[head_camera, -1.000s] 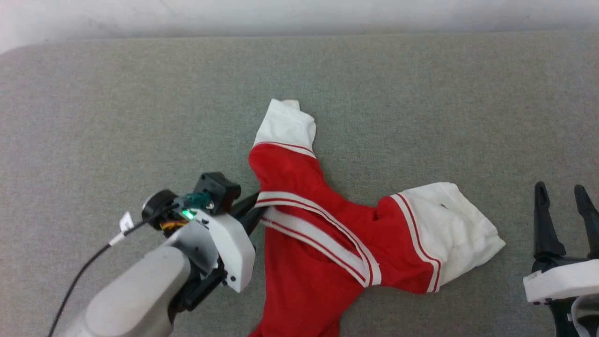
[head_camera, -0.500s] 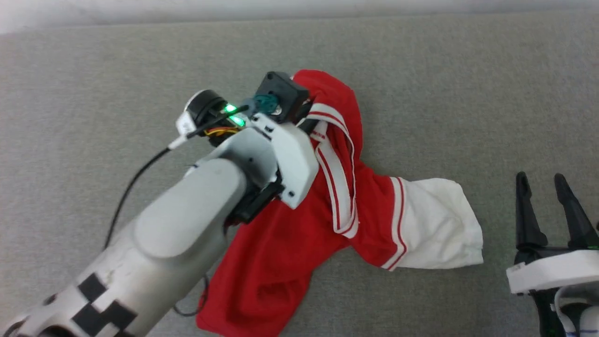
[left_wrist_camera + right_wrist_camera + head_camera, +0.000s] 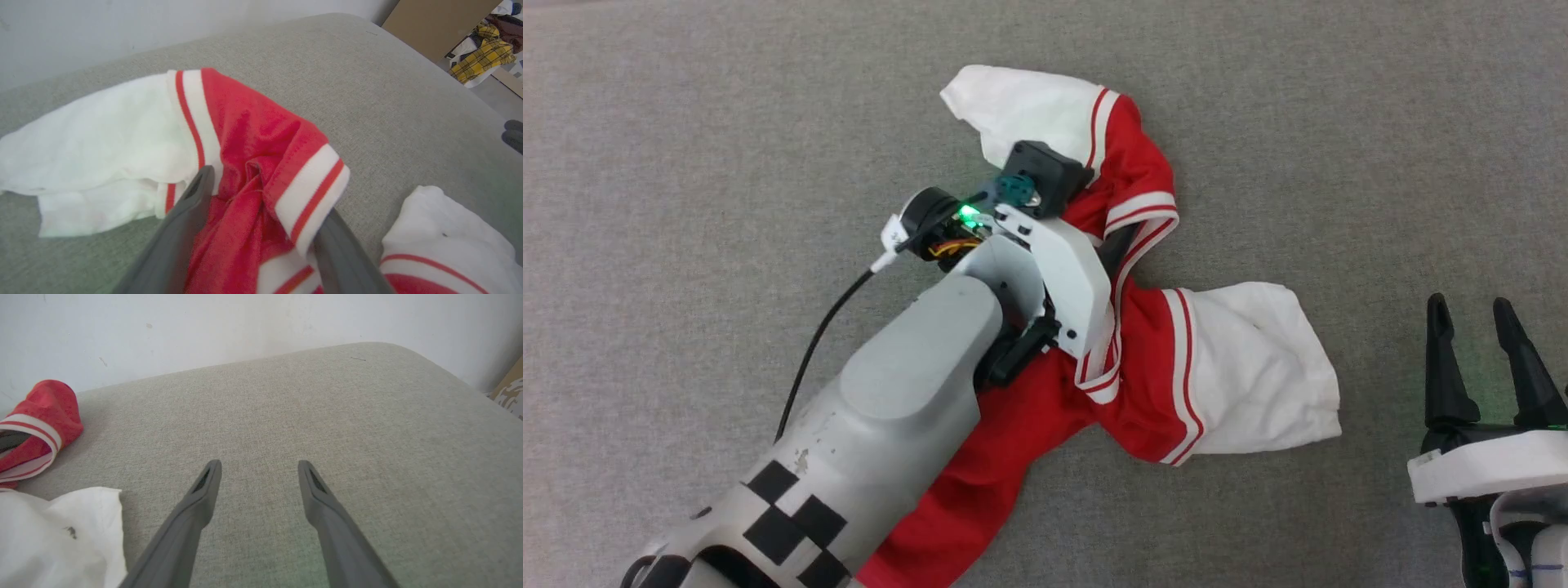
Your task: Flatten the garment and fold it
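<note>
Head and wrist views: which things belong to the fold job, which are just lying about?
Job:
- garment
- left gripper, jaws apart around a bunched fold
- right gripper, open, off the cloth
- grey padded surface

Lying about:
- yellow plaid clothes pile
- brown board

Grey woven surface [image 3: 686, 122] against a white wall [image 3: 204, 326], plaid clothes [image 3: 482, 57] beyond

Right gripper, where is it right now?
In the head view the right gripper sits at the lower right, over the grey cushion, just right of the white sleeve of the garment, not touching it.
</note>
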Robot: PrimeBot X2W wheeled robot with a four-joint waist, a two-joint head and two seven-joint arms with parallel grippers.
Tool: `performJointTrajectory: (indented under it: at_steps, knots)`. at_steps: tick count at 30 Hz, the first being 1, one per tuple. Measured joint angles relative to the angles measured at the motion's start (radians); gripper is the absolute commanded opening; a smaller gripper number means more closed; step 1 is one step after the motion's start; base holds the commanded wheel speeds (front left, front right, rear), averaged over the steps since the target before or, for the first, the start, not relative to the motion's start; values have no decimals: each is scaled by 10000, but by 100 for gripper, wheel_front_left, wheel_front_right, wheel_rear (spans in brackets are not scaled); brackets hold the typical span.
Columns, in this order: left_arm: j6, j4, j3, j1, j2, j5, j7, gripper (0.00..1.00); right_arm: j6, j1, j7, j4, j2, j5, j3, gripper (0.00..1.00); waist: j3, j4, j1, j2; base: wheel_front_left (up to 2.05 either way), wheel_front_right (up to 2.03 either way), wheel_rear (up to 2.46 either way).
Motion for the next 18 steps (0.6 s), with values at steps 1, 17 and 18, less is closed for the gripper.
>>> performJointTrajectory:
  at_steps: [1,17,18]
  knots:
    - [-48,-12,86,-1,-19,-109,-90,100,0,-2,-6,29,2,-2,8,100,-5,24,0,-1,0,0,0]
    - [943,-144,924,-738,1645,-297,1565,100,0,-6,199,-105,8,-4,182,100,-614,376,-4,0,0,0,0]
    - [945,-67,922,-770,1622,-314,1586,100,0,-8,201,-138,8,-6,176,100,-561,339,-4,-1,0,0,0]
